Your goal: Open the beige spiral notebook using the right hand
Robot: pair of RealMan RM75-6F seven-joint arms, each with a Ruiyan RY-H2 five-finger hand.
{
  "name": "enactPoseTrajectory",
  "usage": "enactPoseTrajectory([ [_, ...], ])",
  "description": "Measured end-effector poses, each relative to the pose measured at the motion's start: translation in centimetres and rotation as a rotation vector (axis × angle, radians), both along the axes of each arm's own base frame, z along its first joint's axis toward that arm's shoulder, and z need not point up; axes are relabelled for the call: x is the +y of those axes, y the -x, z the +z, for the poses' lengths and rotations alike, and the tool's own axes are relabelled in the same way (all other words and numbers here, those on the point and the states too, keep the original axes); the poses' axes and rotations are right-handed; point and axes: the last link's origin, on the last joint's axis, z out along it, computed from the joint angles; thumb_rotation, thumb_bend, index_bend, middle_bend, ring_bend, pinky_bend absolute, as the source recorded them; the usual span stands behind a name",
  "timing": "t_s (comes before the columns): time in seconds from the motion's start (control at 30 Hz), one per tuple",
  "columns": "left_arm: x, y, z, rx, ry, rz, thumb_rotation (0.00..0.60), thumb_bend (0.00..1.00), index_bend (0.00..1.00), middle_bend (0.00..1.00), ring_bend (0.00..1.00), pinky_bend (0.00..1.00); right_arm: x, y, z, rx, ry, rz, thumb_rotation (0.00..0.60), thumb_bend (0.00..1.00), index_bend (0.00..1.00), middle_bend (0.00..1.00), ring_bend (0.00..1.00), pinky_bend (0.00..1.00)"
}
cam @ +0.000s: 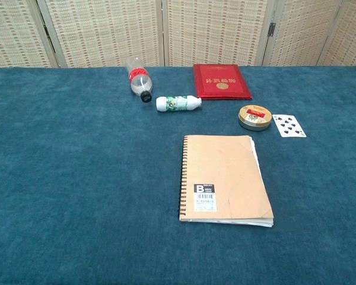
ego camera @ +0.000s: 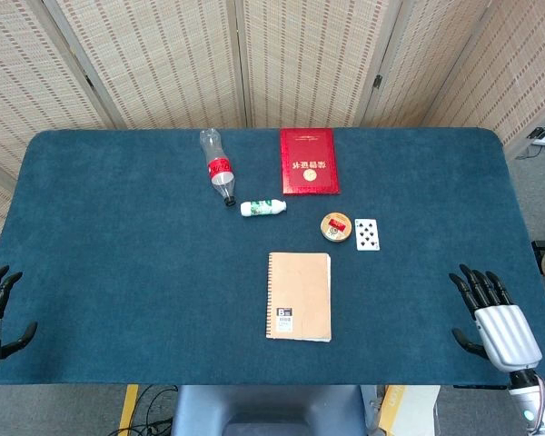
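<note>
On the blue table (ego camera: 118, 272), closed notebook (ego camera: 299, 296) lies well apart from right fingers (ego camera: 477, 286)

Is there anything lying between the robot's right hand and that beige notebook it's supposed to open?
Nothing visible does. The right hand rests open at the table's near right corner, and only bare blue cloth lies between it and the beige spiral notebook. The round tin and playing card sit farther back, off that path.

Bright, even light; sharp focus.
</note>
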Motion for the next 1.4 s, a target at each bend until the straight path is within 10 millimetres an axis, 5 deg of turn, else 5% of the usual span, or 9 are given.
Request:
enactPoseTrajectory([
  [0.37,0.2,0.2,0.3,-0.009,-0.021,0.013,0.600,0.30,0.16,0.10,0.09,0.15,-1.3,0.0,-1.1,-0.035,-0.024,0.009,0.600,0.31,0.00,0.00,0.00,0.00],
  [0.77,0.6,1.0,1.0,-0.029,-0.044,0.057,0.600,0.30,0.16,0.10,0.09,0.15,-4.5,-1.0,-6.9,-0.184,-0.006,0.156,0.600,0.19,0.00,0.00,0.00,0.00],
  [1.4,0.1,1.0,2.0,-0.060,-0.075,0.038,0.600,0.30,0.16,0.10,0.09,0.15,-8.5,-6.1,-15.0,-0.104,-0.200,0.266,0.600,0.25,0.00,0.00,0.00,0.00],
])
